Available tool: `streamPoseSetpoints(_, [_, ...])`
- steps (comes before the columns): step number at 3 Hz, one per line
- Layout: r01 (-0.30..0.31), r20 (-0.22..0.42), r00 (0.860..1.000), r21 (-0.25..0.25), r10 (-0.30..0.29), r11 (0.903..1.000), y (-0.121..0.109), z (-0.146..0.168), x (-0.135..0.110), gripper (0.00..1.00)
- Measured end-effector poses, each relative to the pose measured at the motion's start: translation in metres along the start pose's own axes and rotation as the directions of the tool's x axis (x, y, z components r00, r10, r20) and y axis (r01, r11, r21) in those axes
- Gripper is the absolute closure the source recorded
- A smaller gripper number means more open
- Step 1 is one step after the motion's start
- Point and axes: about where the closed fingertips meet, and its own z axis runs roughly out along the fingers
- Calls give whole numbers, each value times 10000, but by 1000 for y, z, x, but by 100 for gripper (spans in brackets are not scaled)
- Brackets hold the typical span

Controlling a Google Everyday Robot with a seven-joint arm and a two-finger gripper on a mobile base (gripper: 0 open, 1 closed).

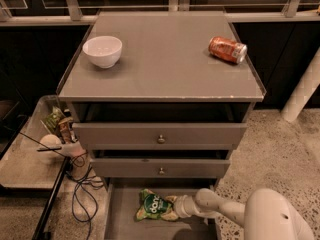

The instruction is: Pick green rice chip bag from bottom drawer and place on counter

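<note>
Your gripper (172, 208) sits at the bottom centre of the frame, inside the pulled-out bottom drawer (150, 229), its tip against the right edge of the green rice chip bag (152, 206). You cannot tell whether it is open or clamped on the bag. The bag lies flat on the drawer floor. On the bench (165, 59) above, a white bowl (102, 51) stands upper left and an orange can (227, 50) lies upper right.

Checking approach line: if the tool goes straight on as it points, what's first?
The green rice chip bag: the tool, low in the bottom drawer, points left at its right edge, apparently touching it.
</note>
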Motion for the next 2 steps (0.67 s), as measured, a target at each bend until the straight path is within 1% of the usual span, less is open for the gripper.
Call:
streamPoseSetpoints(1, [-38, 155, 9999, 139, 36, 9999, 1, -13, 1, 100])
streamPoseSetpoints(2, [-92, 602, 9982, 523, 60, 9986, 4, -43, 2, 100])
